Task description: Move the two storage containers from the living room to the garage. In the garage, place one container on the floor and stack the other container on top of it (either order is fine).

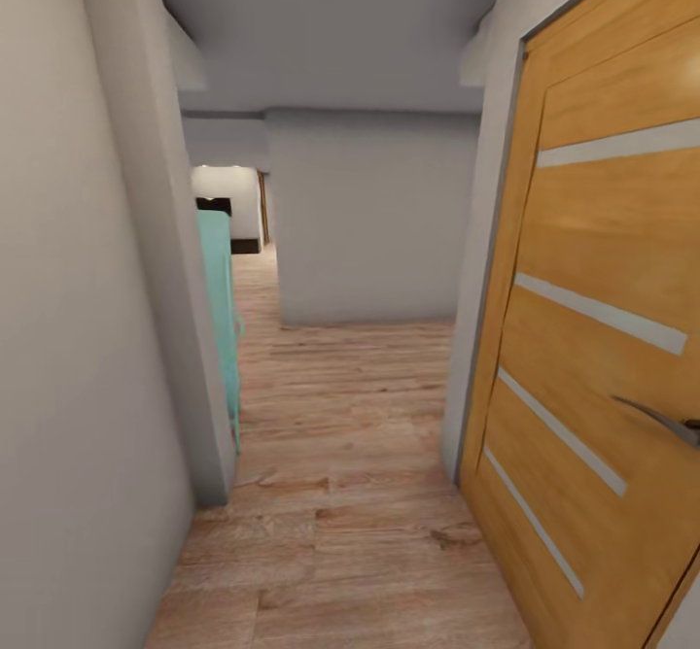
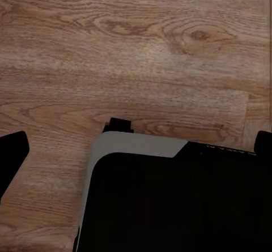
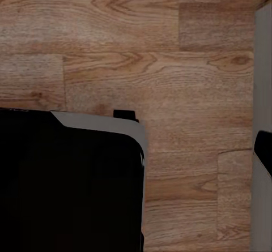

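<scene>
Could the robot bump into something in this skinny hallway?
Maybe. The wooden door stands close on the right, and its metal handle pokes out, so the robot could snag on it. The grey wall corner on the left squeezes the path, with a teal thing just past it to scrape. Both wrist views look down at the plank floor, so neither watches ahead.

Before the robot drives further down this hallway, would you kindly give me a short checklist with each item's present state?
1. Wood-plank floor ahead free of obstacles: ok.
2. Wooden door at the right stands close to the path, its handle jutting out: not ok.
3. Teal furniture beyond the left wall corner narrows the way: cannot tell.
4. Grippers carrying a container: no.
5. Robot base sits over wood planks, not concrete: ok.
</scene>
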Controlling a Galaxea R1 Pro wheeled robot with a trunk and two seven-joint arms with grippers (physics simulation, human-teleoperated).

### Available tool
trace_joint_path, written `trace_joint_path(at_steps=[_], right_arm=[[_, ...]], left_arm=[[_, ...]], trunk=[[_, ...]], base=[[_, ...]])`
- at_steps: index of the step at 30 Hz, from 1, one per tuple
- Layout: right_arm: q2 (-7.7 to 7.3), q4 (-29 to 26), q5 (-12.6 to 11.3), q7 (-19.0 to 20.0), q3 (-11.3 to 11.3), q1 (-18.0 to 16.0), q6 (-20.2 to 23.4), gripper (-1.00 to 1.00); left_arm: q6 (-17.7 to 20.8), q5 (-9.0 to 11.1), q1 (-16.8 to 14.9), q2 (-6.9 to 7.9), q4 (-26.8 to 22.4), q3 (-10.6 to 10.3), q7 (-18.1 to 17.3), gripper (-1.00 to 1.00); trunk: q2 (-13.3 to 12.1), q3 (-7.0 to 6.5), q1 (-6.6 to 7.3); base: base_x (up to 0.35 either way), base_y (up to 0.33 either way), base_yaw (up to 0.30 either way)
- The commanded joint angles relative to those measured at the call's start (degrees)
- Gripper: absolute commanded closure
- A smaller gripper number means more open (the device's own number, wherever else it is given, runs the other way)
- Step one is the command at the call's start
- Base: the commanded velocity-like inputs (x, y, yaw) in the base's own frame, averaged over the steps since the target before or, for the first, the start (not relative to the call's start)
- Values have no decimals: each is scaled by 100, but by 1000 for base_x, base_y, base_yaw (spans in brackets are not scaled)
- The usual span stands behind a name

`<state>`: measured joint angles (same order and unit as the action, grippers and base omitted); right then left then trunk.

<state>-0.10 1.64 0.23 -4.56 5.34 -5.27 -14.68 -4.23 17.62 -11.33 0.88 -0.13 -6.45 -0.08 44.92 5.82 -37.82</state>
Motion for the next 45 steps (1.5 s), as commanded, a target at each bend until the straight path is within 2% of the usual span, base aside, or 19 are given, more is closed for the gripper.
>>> trace_joint_path(at_steps=[1, 11, 24, 45], right_arm=[[1, 19, 3, -28, 46, -7, -26, -100], [16, 13, -8, -46, 35, -8, -55, -100], [4, 16, -51, -42, 25, -9, -55, -100], [-16, 12, 12, -45, 49, -8, -45, -100]], left_arm=[[-17, 50, -5, 0, 4, -49, -1, -100], [-17, 49, -2, 0, 5, -49, -1, -100], [-17, 49, -3, -3, 6, -49, -1, -100], [-1, 49, -8, -26, 5, -49, 0, -100]], trunk=[[7, 9, -5], [7, 9, -5], [7, 9, -5], [7, 9, -5]], base=[[324, -1, 0], [324, 0, 18], [325, 0, 213], [325, 0, 6]])
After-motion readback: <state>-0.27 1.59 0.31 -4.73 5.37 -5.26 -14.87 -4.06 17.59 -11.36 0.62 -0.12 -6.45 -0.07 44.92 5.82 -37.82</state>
